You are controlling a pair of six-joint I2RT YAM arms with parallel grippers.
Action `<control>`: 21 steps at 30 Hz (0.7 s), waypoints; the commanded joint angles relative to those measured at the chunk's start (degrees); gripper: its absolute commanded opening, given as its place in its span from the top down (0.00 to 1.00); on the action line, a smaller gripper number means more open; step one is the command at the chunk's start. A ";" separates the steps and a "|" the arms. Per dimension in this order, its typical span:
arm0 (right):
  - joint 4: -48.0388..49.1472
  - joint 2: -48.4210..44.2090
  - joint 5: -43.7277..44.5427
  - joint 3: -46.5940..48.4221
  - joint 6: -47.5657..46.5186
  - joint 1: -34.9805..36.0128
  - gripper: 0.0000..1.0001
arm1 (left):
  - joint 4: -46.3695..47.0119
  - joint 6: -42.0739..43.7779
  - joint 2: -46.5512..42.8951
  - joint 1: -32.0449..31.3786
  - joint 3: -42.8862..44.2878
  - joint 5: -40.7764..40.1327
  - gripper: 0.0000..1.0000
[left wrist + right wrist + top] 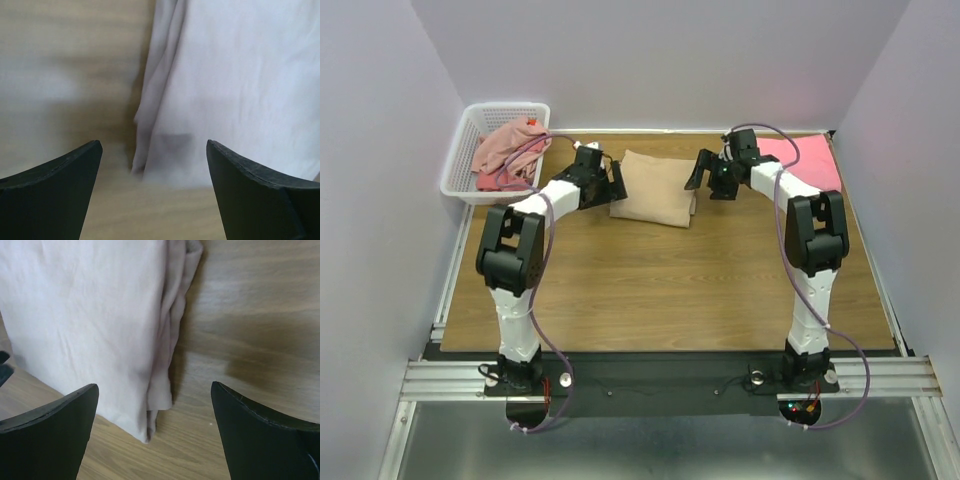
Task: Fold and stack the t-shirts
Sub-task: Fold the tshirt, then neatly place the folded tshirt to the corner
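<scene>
While flanking the folded beige t-shirt (655, 187) near the middle of the bench's (670, 290) far edge, gape wide and hold nothing: left claw (617, 180) just beside one layered edge, right claw (700, 172) just beside the other. Looks laid flat and square there to be moved onto the salmon-pink t-shirt, the base of the stack. Farther off at the far right corner, flat and apart: salmon-pink t-shirt (805, 160). Crumpled in the white basket (460, 150) by the far left corner: dusty-pink t-shirt (510, 145) and red t-shirt (498, 181) - unfolded, so likely next.

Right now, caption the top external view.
Left gripper and right gripper, both open, flank the folded beige t-shirt; pink shirts in the white basket.
</scene>
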 commanded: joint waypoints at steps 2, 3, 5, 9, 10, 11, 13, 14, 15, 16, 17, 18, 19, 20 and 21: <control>1.10 0.59 2.47 0.14 0.31 3.21 0.01 | 5.54 -3.89 -19.94 0.42 -13.74 -1.46 0.02; 1.19 1.03 2.99 0.32 0.67 3.39 0.02 | 6.24 -4.68 -22.58 0.42 -19.25 -1.64 0.02; 1.10 2.61 3.18 1.02 1.55 3.91 0.09 | 7.56 -6.62 -29.77 0.42 -24.20 -2.43 0.02; 1.10 4.54 4.58 1.11 3.21 5.14 0.21 | 7.73 -10.31 -40.69 0.33 -37.37 0.02 0.02; 1.10 4.90 6.23 1.20 3.92 5.58 0.23 | 7.65 -11.45 -44.89 0.24 -39.24 0.99 0.02; 1.10 5.16 6.77 1.11 3.92 5.67 0.23 | 7.30 -12.07 -47.10 0.16 -41.09 1.00 0.02; 1.10 6.22 7.48 1.11 5.41 5.67 0.28 | 5.90 -13.30 -53.76 0.15 -45.66 0.74 0.02; 1.19 6.74 7.48 1.29 5.77 5.76 0.30 | 5.80 -13.74 -55.98 0.15 -46.98 0.47 0.02; 1.19 7.70 7.40 1.64 6.47 5.85 0.32 | 3.98 -14.70 -58.18 0.15 -48.12 0.29 0.02; 1.19 8.41 7.31 1.99 6.82 5.76 0.33 | 2.04 -14.88 -60.29 0.15 -49.96 0.21 0.02; 1.19 8.94 7.05 2.25 7.00 5.93 0.37 | 0.89 -15.23 -64.40 0.15 -50.59 -0.49 0.02; 1.19 9.38 6.78 2.52 7.44 6.02 0.41 | -0.42 -15.50 -66.18 0.15 -51.03 -0.76 0.02; 1.19 10.34 6.87 3.13 7.61 6.29 0.49 | -2.87 -15.85 -69.51 0.15 -51.47 -1.02 0.02; 1.10 10.70 7.48 3.40 7.88 6.46 0.55 | -4.20 -16.11 -71.02 0.15 -51.56 -1.72 0.02; 1.19 11.05 7.66 3.83 7.97 6.46 0.62 | -5.52 -16.38 -72.51 0.15 -51.48 -2.08 0.02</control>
